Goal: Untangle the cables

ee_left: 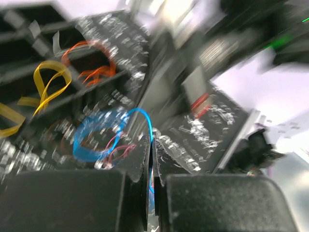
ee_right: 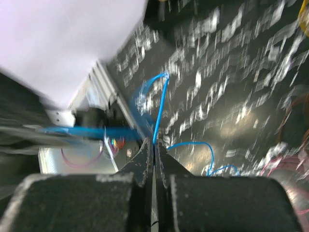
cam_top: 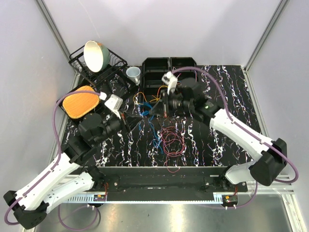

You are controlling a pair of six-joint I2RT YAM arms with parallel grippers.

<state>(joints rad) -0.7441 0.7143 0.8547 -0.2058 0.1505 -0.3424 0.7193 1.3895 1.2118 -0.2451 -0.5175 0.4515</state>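
Observation:
The cables (cam_top: pixel 159 130) lie tangled mid-table: orange (cam_top: pixel 147 99), blue (cam_top: pixel 150 129) and maroon-red loops (cam_top: pixel 171 142). My left gripper (cam_top: pixel 137 121) reaches in from the left and is shut on a blue cable (ee_left: pixel 145 118), which runs up between its closed fingertips in the left wrist view (ee_left: pixel 150 144). Past it lie yellow (ee_left: pixel 46 84), orange (ee_left: pixel 91 63) and red (ee_left: pixel 118 149) loops. My right gripper (cam_top: pixel 153 110) comes in from the right, close to the left one. It is shut on a blue cable (ee_right: pixel 161 99) that rises from its tips (ee_right: pixel 155 143).
A wire dish rack (cam_top: pixel 82 67) holding a green bowl (cam_top: pixel 94 55) stands at the back left. A white cup (cam_top: pixel 133 73) and black bins (cam_top: pixel 169 65) are behind the tangle. An orange pad (cam_top: pixel 79 101) lies by the left arm.

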